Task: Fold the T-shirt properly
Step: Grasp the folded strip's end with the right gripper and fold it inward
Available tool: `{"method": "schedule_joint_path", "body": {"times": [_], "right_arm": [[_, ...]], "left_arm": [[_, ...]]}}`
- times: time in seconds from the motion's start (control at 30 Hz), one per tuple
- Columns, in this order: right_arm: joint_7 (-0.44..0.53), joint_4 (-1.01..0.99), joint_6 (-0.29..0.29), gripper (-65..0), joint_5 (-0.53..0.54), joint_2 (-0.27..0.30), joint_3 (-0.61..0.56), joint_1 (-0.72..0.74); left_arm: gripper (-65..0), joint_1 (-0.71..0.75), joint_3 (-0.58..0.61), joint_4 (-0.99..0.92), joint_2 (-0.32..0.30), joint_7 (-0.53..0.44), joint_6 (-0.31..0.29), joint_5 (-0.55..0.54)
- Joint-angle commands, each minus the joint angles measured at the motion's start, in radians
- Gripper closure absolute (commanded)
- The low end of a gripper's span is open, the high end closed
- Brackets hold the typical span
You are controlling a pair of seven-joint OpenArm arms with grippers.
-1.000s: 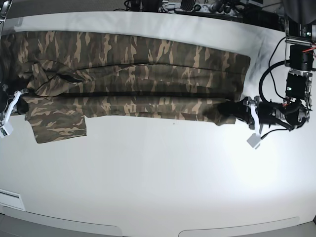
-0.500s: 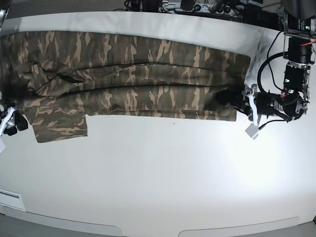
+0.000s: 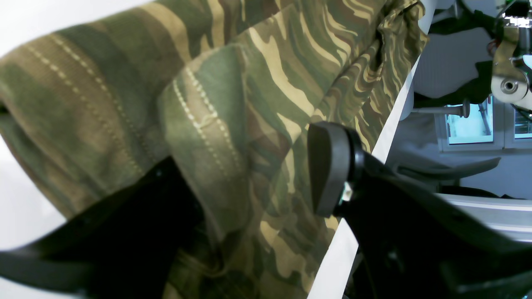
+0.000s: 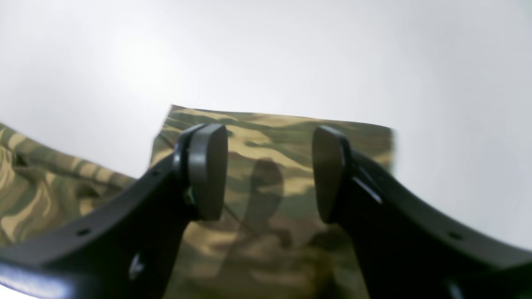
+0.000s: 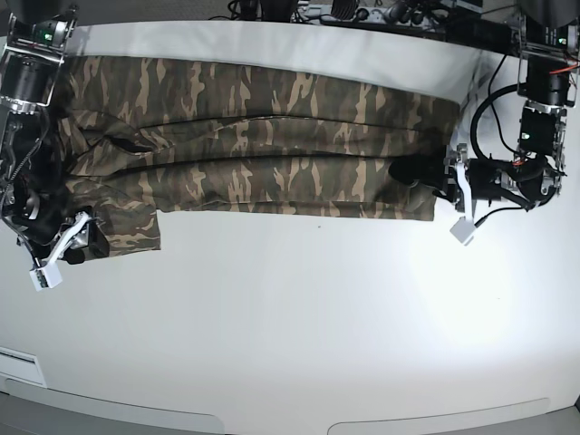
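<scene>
Bare table [image 5: 299,317] before the T-shirt [image 5: 263,136] leaves open passage.

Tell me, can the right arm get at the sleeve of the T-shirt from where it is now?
Probably yes. The right end effector is open just over the sleeve, which lies flat on the white table with nothing on it.

The left gripper [image 5: 426,175] reaches in level from its arm, wrist bent sideways, its dark fingers [image 3: 328,166] spread wide with cloth lying loose between them, not pinched. The right gripper [image 4: 270,170] hangs low at the end of its downward-reaching arm, both pads [image 4: 208,170] parted with a clear gap, nothing held between them.
</scene>
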Motion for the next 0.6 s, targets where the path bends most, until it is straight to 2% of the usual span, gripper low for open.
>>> {"method": "schedule_joint_path", "body": {"times": [0.0, 0.13, 0.23, 0.43, 0.5, 0.53, 0.57], "right_arm": [[0.043, 0.005, -0.005, -35.0, -0.008, 0.011, 0.0, 0.024], [0.166, -0.053, -0.052, -35.0, -0.188, -0.018, -0.051, 0.024], [0.24, -0.119, -0.096, -35.0, -0.263, -0.019, -0.116, 0.024], [0.273, -0.212, -0.179, -35.0, -0.387, -0.02, -0.259, 0.024], [0.276, -0.236, -0.189, -34.6, -0.4, -0.02, -0.29, 0.024], [0.276, -0.244, -0.194, -33.0, -0.399, -0.02, -0.301, 0.024], [0.276, -0.247, -0.196, -28.5, -0.399, -0.02, -0.309, 0.024]], "left_arm": [[-34.9, -0.009, -0.003, 0.01, -0.015, 0.026, -0.006, 0.02], [-34.9, -0.009, -0.002, 0.01, -0.015, 0.026, -0.006, 0.02], [-34.9, -0.009, -0.003, 0.01, -0.015, 0.026, -0.006, 0.02], [-34.9, -0.009, -0.002, 0.01, -0.014, 0.026, -0.006, 0.02], [-34.9, -0.009, -0.003, 0.01, -0.015, 0.026, -0.006, 0.02], [-34.9, -0.009, -0.002, 0.01, -0.015, 0.026, -0.006, 0.02], [-34.9, -0.009, -0.003, 0.01, -0.015, 0.026, -0.006, 0.02]]}}
